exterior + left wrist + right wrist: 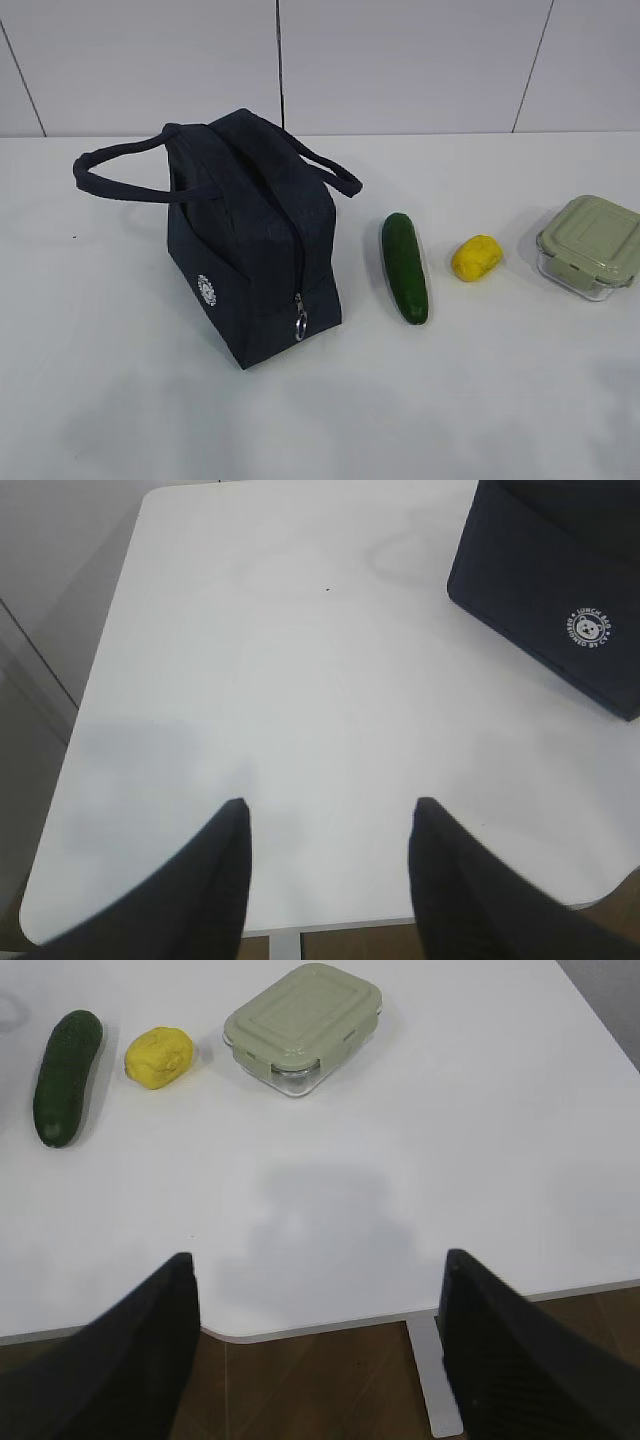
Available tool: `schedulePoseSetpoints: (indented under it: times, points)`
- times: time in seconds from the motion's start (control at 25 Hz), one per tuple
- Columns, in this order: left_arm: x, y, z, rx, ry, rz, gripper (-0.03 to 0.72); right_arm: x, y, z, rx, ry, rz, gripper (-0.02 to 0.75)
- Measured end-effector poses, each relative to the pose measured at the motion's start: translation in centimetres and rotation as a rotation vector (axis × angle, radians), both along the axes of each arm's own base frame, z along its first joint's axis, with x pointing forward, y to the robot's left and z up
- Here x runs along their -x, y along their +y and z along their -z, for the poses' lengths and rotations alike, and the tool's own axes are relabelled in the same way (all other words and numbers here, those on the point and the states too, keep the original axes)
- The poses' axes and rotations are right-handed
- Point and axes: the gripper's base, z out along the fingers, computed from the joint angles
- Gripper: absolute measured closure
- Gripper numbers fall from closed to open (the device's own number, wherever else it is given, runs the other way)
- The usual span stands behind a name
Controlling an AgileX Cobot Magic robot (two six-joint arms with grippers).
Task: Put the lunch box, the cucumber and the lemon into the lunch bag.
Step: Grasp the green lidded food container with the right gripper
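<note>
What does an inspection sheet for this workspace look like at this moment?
Surface: white table, bare in front.
Job's things: lunch bag upright at left, unzipped; cucumber, lemon and lunch box, lid on, in a row to its right, apart.
Clutter: nothing seen.
Grippers: left gripper and right gripper open, empty, above the table's near edge.
Cables: nothing seen.
Surroundings: pale panelled wall; wooden floor.

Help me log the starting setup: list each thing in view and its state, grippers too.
lunch bag: upright, zipper open, nothing in it yet.
lunch box: lid on, on the table.
cucumber: lying on the table.
lemon: on the table.
left gripper: open, empty.
right gripper: open, empty.
</note>
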Motion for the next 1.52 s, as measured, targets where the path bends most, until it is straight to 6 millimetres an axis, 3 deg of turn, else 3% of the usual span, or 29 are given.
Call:
schedulePoseSetpoints:
  times: [1.52]
  points:
    - [0.00,0.00,0.00,0.000,0.000,0.000,0.318,0.00,0.00,0.00,0.000,0.000,0.000,0.176]
